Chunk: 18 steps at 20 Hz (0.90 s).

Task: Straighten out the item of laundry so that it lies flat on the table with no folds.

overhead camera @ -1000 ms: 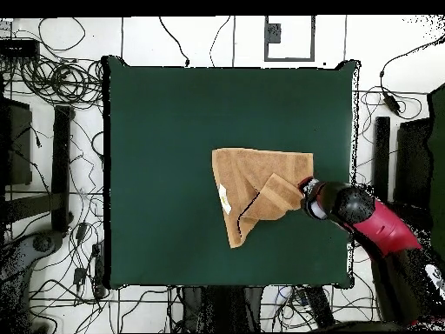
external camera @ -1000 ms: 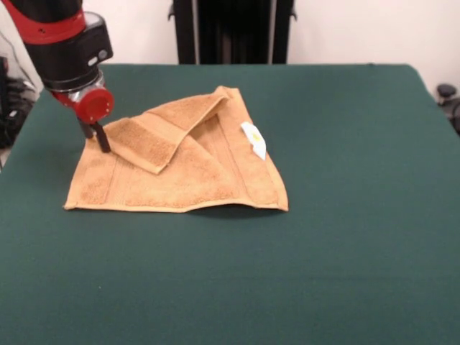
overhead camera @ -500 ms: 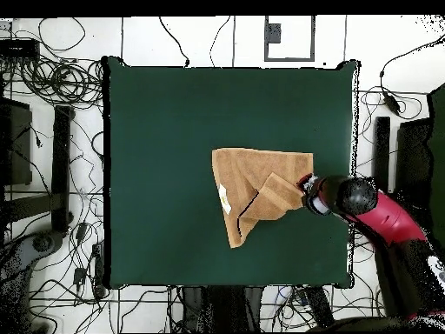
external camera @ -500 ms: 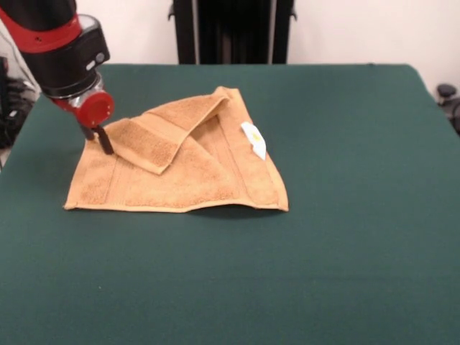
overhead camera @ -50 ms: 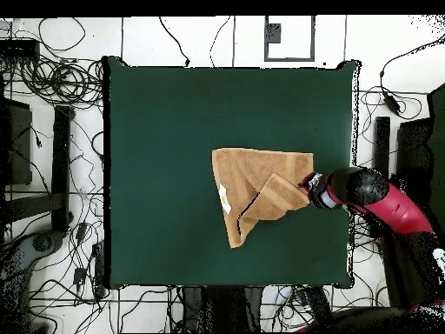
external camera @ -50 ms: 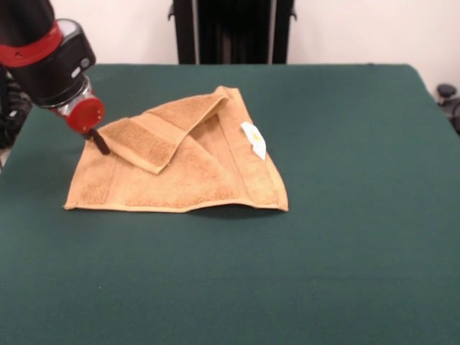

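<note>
The towel (external camera @ -50 ms: 180,162) lies on the table (external camera @ -50 ms: 338,237) near its middle, somewhat toward the side where the arm stands. It is not flat. One straight long edge runs along the cloth, facing the front camera's side of the table, and the rest is gathered into a rough triangle that narrows away from that camera. A corner flap with a woven band (external camera @ -50 ms: 140,144) is folded back over the body of the towel, and a second fold forms a ridge running up to the narrow end. A small white care tag (external camera @ -50 ms: 253,140) lies on the upper surface near the slanted edge.

The gripper (external camera @ -50 ms: 97,140) hangs at the towel's corner beside the folded flap, its dark tips right at the fabric's edge. Whether the tips are spread, pressed together or pinching the towel cannot be told. In the overhead view, the red arm (overhead camera @ -50 ms: 391,209) reaches in across the table's edge to that corner.
</note>
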{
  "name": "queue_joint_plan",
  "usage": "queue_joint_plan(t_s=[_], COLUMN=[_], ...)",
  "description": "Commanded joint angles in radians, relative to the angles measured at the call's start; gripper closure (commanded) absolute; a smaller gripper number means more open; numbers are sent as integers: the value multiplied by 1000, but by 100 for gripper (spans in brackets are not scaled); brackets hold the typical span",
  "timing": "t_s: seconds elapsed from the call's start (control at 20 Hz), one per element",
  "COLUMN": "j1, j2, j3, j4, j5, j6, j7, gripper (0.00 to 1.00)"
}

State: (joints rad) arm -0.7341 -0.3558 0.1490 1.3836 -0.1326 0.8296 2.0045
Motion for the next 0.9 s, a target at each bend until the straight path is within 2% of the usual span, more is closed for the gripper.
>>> queue_joint_plan(t_s=[0.05,0.55,0.9], j1=[18,31,22], j2=[86,38,55], j3=[134,93,97], j4=[-133,-95,-127], j5=[-62,-42,-52], j6=[210,375,402], j7=[-262,-185,-193], gripper=[0,0,0])
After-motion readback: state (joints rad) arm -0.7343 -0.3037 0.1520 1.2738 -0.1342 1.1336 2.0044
